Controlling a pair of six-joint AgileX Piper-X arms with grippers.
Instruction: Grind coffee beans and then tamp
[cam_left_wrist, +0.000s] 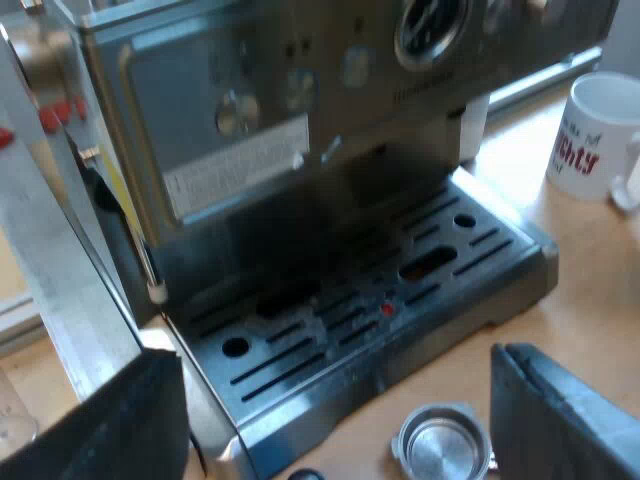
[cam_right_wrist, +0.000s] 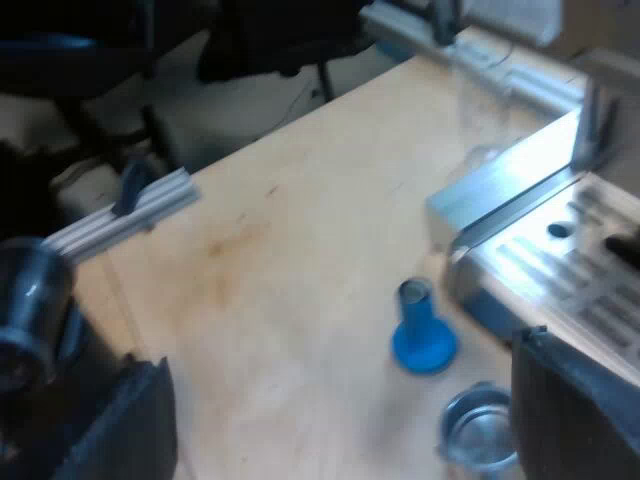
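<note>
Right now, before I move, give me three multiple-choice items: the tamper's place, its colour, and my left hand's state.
1. The tamper stands: A on the table by the tray of the machine; B on the tray; C on the machine's top.
2. Its colour: A black; B blue; C red.
3. The left hand: A open, empty; B shut on the tamper; C shut on the tray.
A, its base rests on wood beside the tray; B, plainly blue; A, fingers wide apart, gripping nothing.
</note>
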